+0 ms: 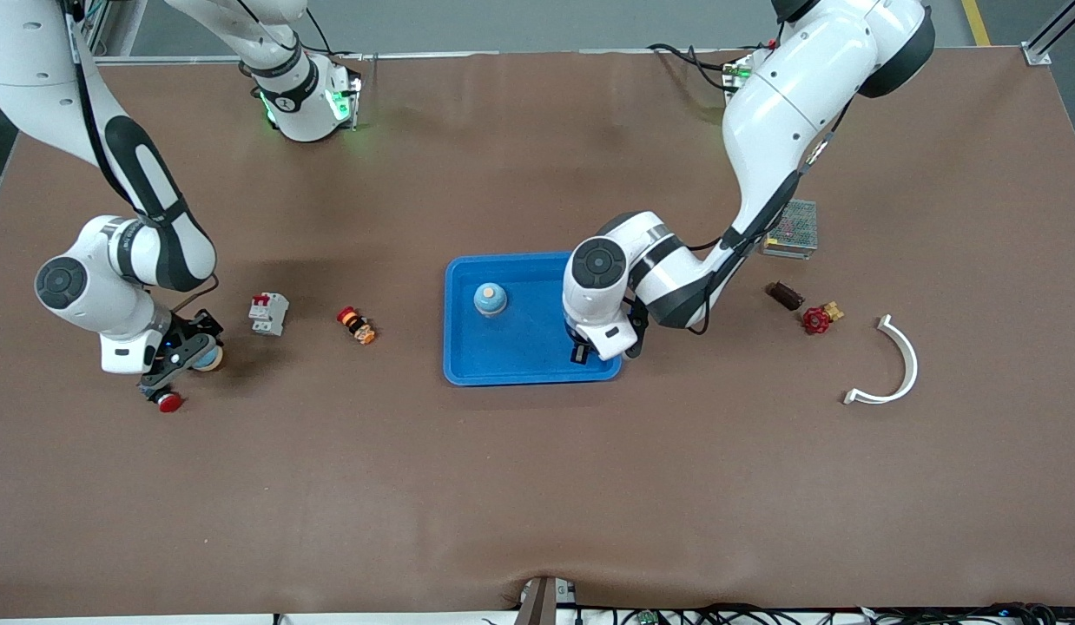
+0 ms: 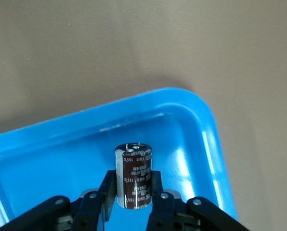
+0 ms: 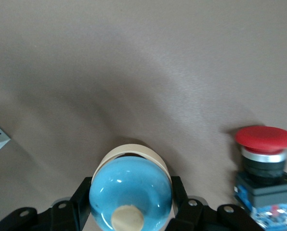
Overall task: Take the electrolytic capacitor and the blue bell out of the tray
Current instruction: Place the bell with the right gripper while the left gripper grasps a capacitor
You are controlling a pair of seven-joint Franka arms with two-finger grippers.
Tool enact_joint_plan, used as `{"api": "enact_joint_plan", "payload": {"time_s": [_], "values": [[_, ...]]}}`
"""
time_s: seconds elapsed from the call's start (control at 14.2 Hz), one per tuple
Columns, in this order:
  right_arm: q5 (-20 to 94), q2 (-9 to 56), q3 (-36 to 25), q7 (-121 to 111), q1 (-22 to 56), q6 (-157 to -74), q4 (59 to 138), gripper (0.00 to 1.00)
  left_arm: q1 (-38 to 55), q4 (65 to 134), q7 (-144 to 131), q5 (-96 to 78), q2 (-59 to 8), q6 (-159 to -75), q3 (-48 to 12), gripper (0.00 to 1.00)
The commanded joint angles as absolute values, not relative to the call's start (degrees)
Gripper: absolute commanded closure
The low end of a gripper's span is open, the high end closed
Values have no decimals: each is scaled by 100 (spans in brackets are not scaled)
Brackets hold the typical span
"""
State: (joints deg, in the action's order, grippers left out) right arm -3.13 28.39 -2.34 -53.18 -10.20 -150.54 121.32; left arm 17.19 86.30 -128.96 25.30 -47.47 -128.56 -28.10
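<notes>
Both arms are glossy white with rounded joints, dark grey caps and bands, black cables, and black screw-studded gripper fingers [image 2: 110, 192].

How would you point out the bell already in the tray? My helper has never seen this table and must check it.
Find the blue tray at the middle of the table. In it, on the side toward the right arm's end, stands a small blue domed bell with a cream knob on top. The capacitor in the left gripper, over the same tray, is a dark brown cylinder.
</notes>
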Motion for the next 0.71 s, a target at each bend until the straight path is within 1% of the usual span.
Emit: {"api": "enact_joint_plan", "payload": {"time_s": [0.0,0.07,0.14,0.21,0.42,0.49,0.64], "values": [[-132,2821,-88,-5379,-1169,-15196,12252,67,1705,8613,-12614,2514,-4299,-12534,-2777,100],[-132,2821,-79,-5370,-1160,-15179,12243,59,1696,8622,-12491,2522,-4159,-12464,-2777,100],[-132,2821,-79,-5353,-1134,-15170,12243,33,1696,8631,-12307,2531,-4009,-12245,-2760,100],[-132,2813,-62,-5344,-1142,-15161,12234,0,1679,8631,-12087,2549,-3860,-12060,-2751,100],[-132,2725,-9,-5309,-1160,-15091,12217,0,1320,8648,-10973,2462,-3473,-11612,-2786,100],[-123,2638,43,-5300,-1169,-14943,12199,0,1240,8648,-10760,2426,-3393,-11506,-2786,100],[103,2305,114,-5291,-1125,-14216,11955,0,951,8692,-10618,2364,-3296,-11479,-2795,100]]}}
